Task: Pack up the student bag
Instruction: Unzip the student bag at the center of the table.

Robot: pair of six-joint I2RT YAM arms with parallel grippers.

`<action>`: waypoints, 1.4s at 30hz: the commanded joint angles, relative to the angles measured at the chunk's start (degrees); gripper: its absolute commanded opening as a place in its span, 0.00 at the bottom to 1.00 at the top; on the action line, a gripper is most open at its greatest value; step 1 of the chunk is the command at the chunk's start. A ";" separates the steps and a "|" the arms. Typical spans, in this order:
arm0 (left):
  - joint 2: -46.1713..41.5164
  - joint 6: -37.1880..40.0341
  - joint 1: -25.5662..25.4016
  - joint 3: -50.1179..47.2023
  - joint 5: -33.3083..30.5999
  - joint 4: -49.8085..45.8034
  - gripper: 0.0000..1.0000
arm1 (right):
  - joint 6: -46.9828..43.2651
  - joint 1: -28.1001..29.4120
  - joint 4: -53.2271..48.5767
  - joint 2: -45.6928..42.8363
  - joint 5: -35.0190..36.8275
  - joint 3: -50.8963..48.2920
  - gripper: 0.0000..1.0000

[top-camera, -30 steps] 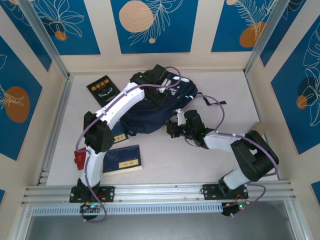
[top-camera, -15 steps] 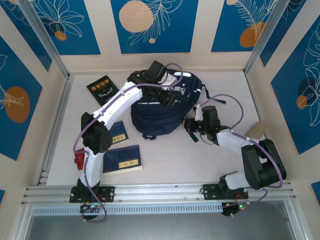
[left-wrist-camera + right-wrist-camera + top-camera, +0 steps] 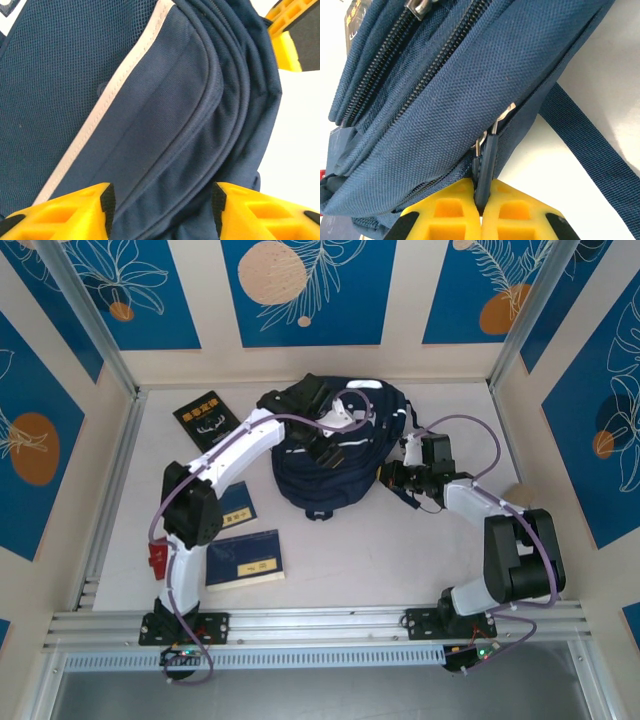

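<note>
The student bag (image 3: 332,485) lies on the far middle of the white table (image 3: 400,555), a dark navy heap with its straps trailing off to the right. In the left wrist view its mesh panel and a white stripe (image 3: 112,102) run slantwise across the fabric, with piped seams curving beside them.

The left gripper (image 3: 325,445) sits over the top of the bag, its arm reaching across the bag's left half and hiding that part from above. Its yellow fingers (image 3: 60,210) stand spread apart with bag fabric showing between them; nothing is clamped.

The right gripper (image 3: 393,477) is at the bag's right edge. Its fingers (image 3: 450,212) are pressed together and pinch a dark zipper pull (image 3: 485,160) that hangs from the metal sliders on a side seam. Just beside it a navy strap (image 3: 590,145) lies flat on the table.

Left of the bag, a black book (image 3: 205,420) with yellow lettering lies near the far left corner. A small navy book (image 3: 238,505) lies closer in, partly covered by the left arm's elbow. A larger navy book with a pale label (image 3: 245,558) lies near the left arm's base, and a small red thing (image 3: 158,558) sits just left of it, partly behind the arm
</note>
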 commanded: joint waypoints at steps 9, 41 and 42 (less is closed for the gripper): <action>6.25 11.88 0.44 0.22 2.83 4.27 0.51 | -1.81 -0.40 -0.63 0.16 -3.59 3.34 0.00; 9.98 -5.60 0.55 7.80 -3.61 15.30 0.00 | -7.61 16.94 -0.32 -5.64 -9.21 -3.09 0.00; 9.93 -6.20 0.56 7.80 -3.62 15.62 0.00 | -7.18 18.10 0.99 -4.72 -10.04 -2.95 0.00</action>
